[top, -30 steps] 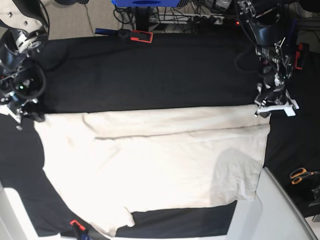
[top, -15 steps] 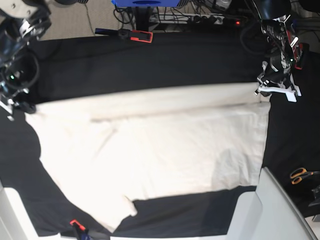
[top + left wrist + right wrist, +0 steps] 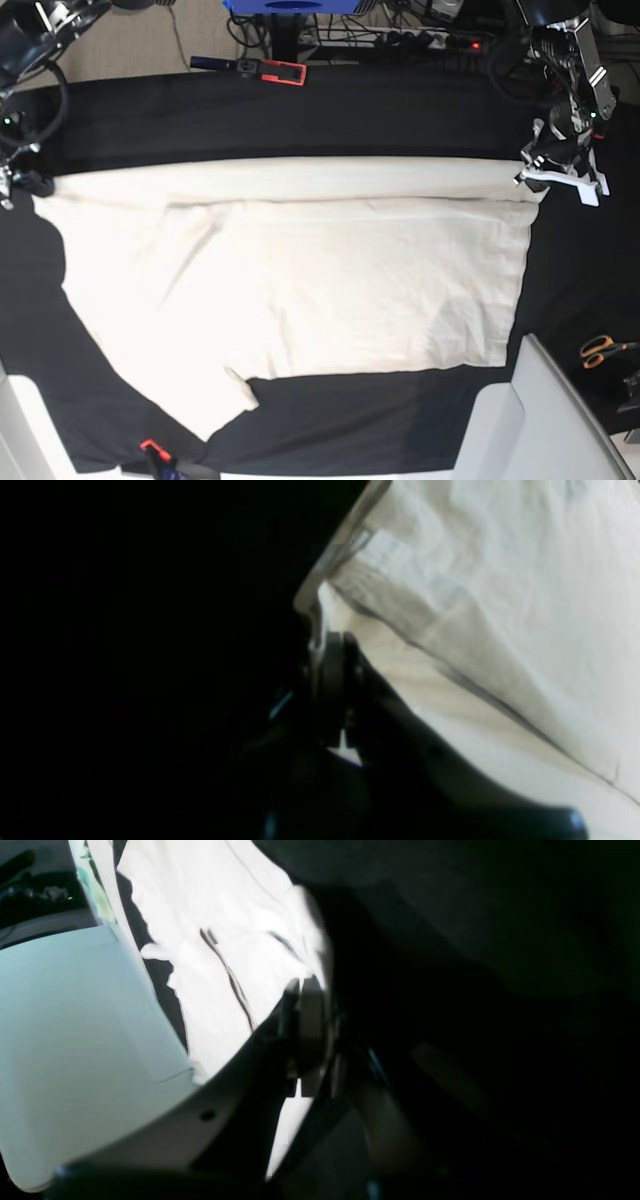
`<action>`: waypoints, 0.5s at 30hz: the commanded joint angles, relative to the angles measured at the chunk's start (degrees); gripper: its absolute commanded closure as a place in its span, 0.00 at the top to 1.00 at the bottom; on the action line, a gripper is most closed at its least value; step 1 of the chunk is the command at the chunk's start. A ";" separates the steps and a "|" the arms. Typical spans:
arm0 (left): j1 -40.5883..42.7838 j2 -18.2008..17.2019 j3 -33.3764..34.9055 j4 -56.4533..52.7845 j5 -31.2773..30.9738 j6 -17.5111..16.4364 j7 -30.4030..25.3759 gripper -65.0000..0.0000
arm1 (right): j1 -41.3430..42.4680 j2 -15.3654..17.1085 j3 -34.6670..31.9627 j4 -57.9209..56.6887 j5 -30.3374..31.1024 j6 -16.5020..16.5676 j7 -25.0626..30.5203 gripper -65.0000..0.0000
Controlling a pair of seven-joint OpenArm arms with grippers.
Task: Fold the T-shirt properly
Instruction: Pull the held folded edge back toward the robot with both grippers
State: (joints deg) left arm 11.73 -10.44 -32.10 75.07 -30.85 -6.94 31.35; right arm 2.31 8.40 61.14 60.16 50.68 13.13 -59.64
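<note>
Pinching the plain cream cotton T-shirt (image 3: 475, 605) at its edge, my left hand (image 3: 332, 645) is closed tight, its dark fingers (image 3: 345, 690) clamped over a hemmed fold. Everything left of that in my left wrist view is black, so nothing there can be made out, and the cloth runs off the frame at the top and right.

From my right wrist, my right hand (image 3: 305, 990) is likewise clamped shut on the T-shirt (image 3: 215, 940), which glares so bright that its creases barely show. Black tablecloth (image 3: 155, 970) peeks along its ragged border, with a pale grey-white table edge (image 3: 75, 1040) beside it. The right half is too dark to read.

From the base view, the T-shirt (image 3: 330, 270) lies spread across the black-covered table (image 3: 300, 115), its far edge stretched straight between my right hand (image 3: 15, 185), mostly cut off at the frame's left side, and my left hand (image 3: 550, 172). A folded strip runs along that far edge. One sleeve (image 3: 235, 395) points toward the near edge. Orange-handled scissors (image 3: 600, 350) lie well apart, at the right.
</note>
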 commanded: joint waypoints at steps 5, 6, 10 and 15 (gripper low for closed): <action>2.47 -0.33 -0.47 2.51 0.30 0.48 -1.42 0.00 | -0.68 1.84 0.26 1.51 1.41 0.81 1.83 0.02; 3.00 -0.24 -0.47 2.87 0.30 0.48 -1.42 0.00 | -1.12 1.84 0.35 1.51 1.41 0.90 1.75 0.02; 4.67 -0.24 -0.47 2.95 0.21 0.48 -1.68 0.00 | -2.00 1.84 3.78 1.60 1.32 0.90 1.04 0.02; 6.60 -0.16 -0.56 3.57 0.04 0.48 -1.77 0.00 | -3.84 1.93 6.42 1.60 1.32 0.98 -1.42 0.02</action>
State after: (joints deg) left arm 18.22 -9.54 -32.03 77.60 -31.33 -7.27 31.14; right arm -1.80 8.64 67.02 60.55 50.85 13.87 -62.81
